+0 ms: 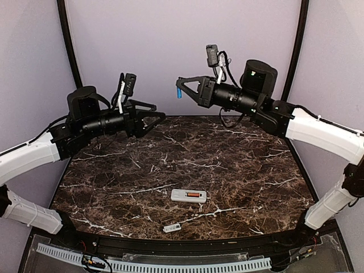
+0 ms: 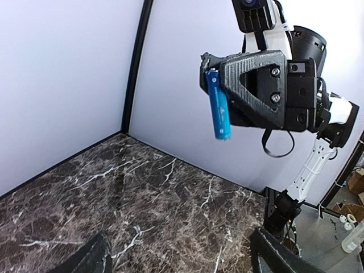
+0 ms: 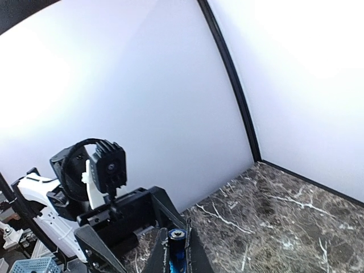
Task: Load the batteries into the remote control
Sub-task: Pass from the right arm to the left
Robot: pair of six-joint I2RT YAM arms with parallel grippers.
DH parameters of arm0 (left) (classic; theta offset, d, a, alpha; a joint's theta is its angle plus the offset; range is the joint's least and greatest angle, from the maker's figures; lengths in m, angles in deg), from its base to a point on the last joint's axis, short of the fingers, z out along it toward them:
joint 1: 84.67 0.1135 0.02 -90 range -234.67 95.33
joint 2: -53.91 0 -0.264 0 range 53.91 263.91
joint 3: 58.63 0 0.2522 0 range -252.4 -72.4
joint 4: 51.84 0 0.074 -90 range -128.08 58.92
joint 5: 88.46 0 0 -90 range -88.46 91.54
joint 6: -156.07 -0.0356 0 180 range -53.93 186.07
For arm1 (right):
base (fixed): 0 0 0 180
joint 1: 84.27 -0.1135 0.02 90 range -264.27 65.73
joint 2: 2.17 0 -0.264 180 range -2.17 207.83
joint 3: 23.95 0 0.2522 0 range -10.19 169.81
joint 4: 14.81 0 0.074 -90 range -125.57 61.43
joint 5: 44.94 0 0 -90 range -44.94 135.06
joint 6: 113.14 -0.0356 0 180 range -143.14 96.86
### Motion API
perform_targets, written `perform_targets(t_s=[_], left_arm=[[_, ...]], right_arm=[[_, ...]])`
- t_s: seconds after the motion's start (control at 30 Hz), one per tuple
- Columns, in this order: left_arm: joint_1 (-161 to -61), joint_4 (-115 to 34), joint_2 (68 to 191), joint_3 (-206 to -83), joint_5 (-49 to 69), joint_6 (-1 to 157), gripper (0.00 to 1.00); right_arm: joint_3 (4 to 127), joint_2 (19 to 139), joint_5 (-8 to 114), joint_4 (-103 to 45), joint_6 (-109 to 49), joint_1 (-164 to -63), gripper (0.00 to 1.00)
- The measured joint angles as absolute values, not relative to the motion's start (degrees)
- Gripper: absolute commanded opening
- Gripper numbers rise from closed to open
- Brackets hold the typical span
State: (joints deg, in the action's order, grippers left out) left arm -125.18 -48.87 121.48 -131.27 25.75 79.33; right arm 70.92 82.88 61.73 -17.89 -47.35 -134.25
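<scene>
The white remote control (image 1: 183, 196) lies on the marble table near the front, with an orange-red battery (image 1: 195, 196) lying in its open compartment. High above the back of the table, my right gripper (image 1: 180, 86) is shut on the blue battery (image 1: 178, 91), which hangs upright from its fingertips. In the left wrist view the blue battery (image 2: 219, 106) stands out below the right gripper (image 2: 211, 71). The right wrist view shows it end-on (image 3: 178, 241) between the pads. My left gripper (image 1: 160, 112) faces it from the left, a short gap away, open and empty, its fingers (image 2: 95, 257) spread wide.
A small loose white battery cover (image 1: 172, 228) lies near the table's front edge, left of the remote. A grey cable tray (image 1: 153, 264) runs along the front. Pale walls with black corner posts (image 1: 67, 42) close in the back and sides.
</scene>
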Motion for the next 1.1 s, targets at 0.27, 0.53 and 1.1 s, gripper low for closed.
perform_targets(t_s=[0.27, 0.53, 1.1], left_arm=[[-127.63, -55.18, 128.15, -136.45, 27.67, 80.83, 0.7], [-128.99, -59.03, 130.05, -138.02, 29.22, 81.1, 0.49], [-129.2, -60.41, 129.96, -138.7, 31.49, 80.64, 0.29]], right_arm=[[71.11, 83.03, 60.07, -13.34, -43.85, -139.65, 0.0], [71.44, 83.17, 59.04, -13.41, -41.07, -140.65, 0.0], [71.46, 83.93, 58.73, -13.6, -39.83, -140.67, 0.0]])
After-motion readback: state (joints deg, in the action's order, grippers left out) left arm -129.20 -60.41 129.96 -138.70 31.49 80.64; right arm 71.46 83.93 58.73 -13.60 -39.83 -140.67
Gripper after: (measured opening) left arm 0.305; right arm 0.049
